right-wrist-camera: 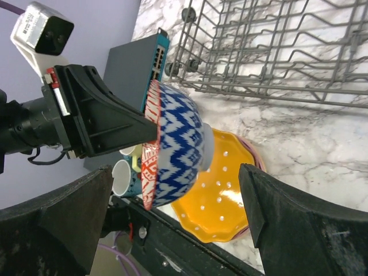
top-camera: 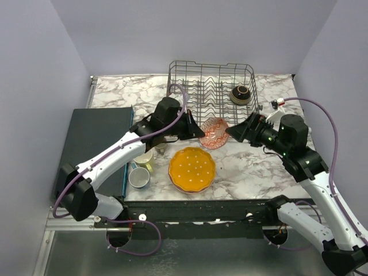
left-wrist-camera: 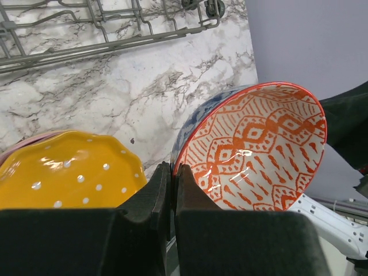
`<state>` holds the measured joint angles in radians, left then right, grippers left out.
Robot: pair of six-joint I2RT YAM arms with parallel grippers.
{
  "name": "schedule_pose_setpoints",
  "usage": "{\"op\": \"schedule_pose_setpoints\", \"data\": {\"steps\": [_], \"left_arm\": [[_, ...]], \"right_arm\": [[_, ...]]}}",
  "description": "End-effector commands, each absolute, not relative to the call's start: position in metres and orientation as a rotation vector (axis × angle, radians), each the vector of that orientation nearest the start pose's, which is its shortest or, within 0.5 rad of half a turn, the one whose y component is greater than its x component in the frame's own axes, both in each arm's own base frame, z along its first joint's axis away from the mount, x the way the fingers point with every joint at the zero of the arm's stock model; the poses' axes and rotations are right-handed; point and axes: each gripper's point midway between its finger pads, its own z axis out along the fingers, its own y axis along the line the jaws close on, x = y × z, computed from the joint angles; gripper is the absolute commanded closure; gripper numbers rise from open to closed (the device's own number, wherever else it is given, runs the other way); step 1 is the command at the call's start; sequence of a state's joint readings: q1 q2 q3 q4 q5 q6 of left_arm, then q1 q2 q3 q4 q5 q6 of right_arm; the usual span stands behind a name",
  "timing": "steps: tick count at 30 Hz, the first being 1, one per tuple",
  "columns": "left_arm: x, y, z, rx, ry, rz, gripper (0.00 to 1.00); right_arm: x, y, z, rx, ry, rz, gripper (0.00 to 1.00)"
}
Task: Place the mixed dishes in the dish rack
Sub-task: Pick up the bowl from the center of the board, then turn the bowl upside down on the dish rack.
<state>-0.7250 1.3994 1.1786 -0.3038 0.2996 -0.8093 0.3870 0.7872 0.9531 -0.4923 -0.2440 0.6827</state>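
Observation:
My left gripper [top-camera: 198, 131] is shut on the rim of a small patterned bowl [top-camera: 214, 133], orange-red inside and blue zigzag outside, and holds it on edge above the table just in front of the dish rack [top-camera: 213, 86]. In the left wrist view the fingers [left-wrist-camera: 172, 172] pinch the bowl's [left-wrist-camera: 259, 149] rim. My right gripper [top-camera: 233, 131] is open beside the bowl; in the right wrist view [right-wrist-camera: 175, 171] the bowl [right-wrist-camera: 178, 144] hangs between its spread fingers, untouched. A brown bowl [top-camera: 240, 95] sits in the rack.
A scalloped orange dotted plate [top-camera: 192, 168] lies on a pink plate [right-wrist-camera: 256, 155] at the front centre. A yellow mug [top-camera: 144, 158] and a grey mug [top-camera: 138, 177] stand left of it. A dark flat mat [top-camera: 98, 138] lies at the left.

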Motion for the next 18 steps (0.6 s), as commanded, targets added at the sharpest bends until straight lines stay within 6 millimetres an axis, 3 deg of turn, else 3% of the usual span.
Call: {"op": "schedule_pose_setpoints", "data": {"steps": [1, 18], "left_arm": [[0.252, -0.323, 0.267, 0.099, 2.218, -1.313, 1.0], [0.256, -0.28, 0.284, -0.011, 2.095, -1.547, 1.0]], "right_arm": [[0.23, 0.192, 0.302, 0.086, 1.959, 1.122, 0.03], [0.217, 0.226, 0.303, 0.076, 1.845, 1.508, 0.01]]}}
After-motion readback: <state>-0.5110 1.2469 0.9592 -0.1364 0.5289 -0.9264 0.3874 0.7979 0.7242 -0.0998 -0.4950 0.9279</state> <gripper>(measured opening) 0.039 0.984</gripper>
